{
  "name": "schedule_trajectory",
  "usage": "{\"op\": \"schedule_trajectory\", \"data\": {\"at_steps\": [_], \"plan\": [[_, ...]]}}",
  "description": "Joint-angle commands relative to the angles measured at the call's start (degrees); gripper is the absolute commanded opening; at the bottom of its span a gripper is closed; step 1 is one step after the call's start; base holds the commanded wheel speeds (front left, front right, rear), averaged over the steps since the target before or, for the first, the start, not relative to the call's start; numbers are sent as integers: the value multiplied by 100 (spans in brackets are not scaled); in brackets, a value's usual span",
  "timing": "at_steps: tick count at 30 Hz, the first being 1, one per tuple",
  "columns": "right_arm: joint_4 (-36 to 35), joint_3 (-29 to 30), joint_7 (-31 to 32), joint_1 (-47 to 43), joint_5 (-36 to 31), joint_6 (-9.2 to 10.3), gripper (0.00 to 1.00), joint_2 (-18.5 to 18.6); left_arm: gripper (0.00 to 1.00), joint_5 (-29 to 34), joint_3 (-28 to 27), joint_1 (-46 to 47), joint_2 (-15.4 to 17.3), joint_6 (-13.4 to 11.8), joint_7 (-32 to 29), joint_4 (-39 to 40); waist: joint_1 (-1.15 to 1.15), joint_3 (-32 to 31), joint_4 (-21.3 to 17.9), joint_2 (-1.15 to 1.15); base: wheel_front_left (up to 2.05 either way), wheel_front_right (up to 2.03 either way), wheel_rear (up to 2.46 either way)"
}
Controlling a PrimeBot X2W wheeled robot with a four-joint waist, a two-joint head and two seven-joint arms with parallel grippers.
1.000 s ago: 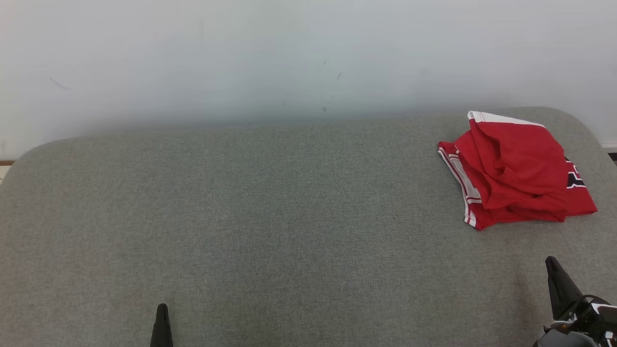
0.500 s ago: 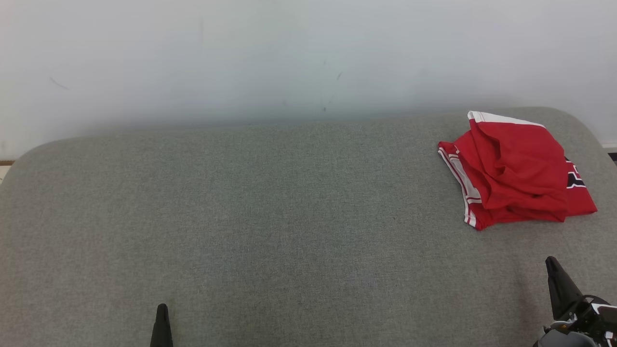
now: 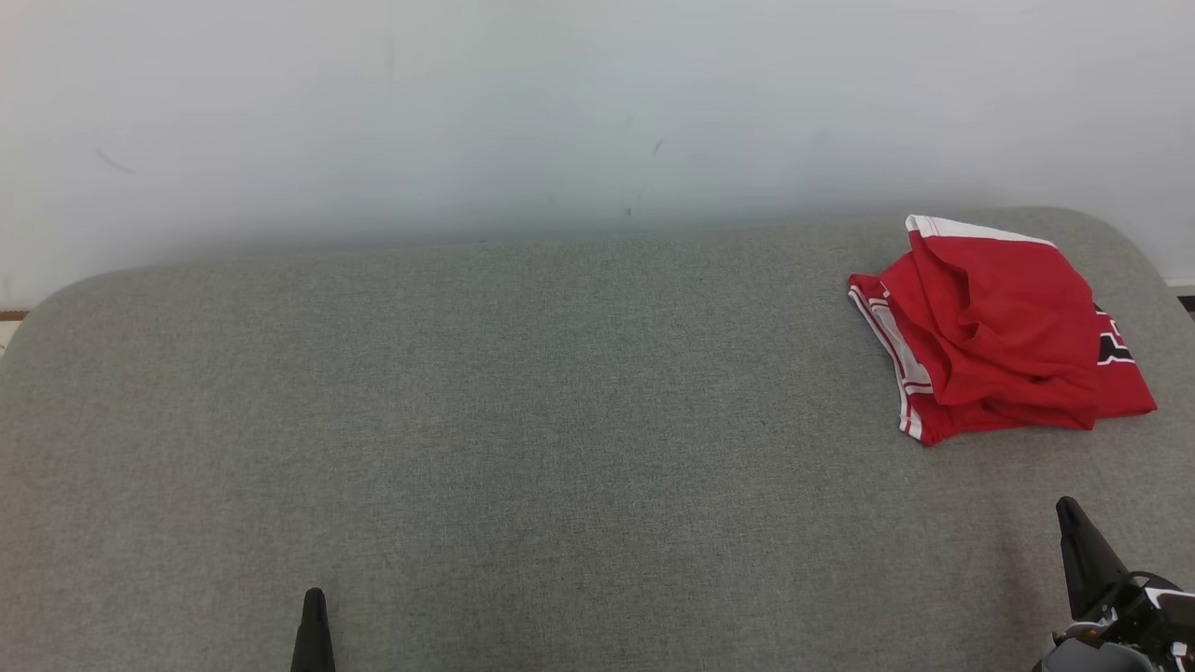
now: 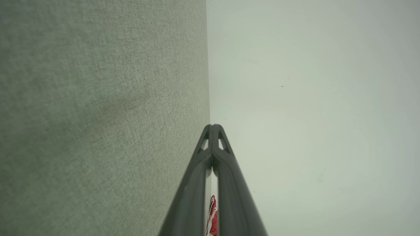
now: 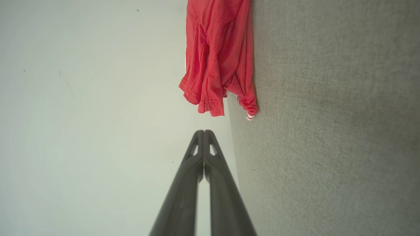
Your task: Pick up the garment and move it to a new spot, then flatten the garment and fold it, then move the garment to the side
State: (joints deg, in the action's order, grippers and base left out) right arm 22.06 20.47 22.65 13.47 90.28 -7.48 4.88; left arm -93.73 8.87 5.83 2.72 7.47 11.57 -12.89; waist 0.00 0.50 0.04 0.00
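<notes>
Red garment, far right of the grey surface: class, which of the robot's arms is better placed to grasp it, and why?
Likely right. The right gripper, shut, sits at the lower right with the red garment ahead of it; the left gripper, also shut, is far across the grey surface.

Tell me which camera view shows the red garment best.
The head view: the whole garment lies there in a folded heap at the far right of the grey surface. The right wrist view cuts it off at the top edge; the left wrist view catches a red sliver behind the shut left gripper.
</notes>
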Motion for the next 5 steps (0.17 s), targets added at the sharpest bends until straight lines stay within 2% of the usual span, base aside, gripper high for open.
{"op": "schedule_trajectory", "data": {"at_steps": [1,5], "plan": [[13,6,10,19,-11,-2,0,-20,0,-32,2,15,30,14,-24,-16,0,0,0,0,0,0,0],[13,10,11,20,-13,-2,0,-23,0,-32,2,15,30,14,-24,-16,0,0,0,0,0,0,0]]}}
